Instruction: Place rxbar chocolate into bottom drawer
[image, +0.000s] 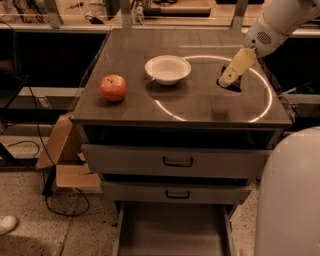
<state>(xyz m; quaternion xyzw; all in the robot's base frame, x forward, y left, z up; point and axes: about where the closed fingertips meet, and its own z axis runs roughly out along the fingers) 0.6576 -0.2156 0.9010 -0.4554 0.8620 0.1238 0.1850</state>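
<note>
My gripper (231, 79) hangs over the right side of the cabinet top, with its pale fingers (239, 66) pointing down and to the left. It is shut on the rxbar chocolate (229, 84), a small black bar at its fingertips, held just above the surface. The bottom drawer (171, 231) is pulled open at the foot of the cabinet, below the front edge. Its plain grey inside holds nothing.
A red apple (113, 87) and a white bowl (167, 68) sit on the cabinet top (190, 105). Two upper drawers (175, 161) with dark handles are closed. My white body (292, 200) fills the lower right. A cardboard box (62, 150) and cables lie on the floor at left.
</note>
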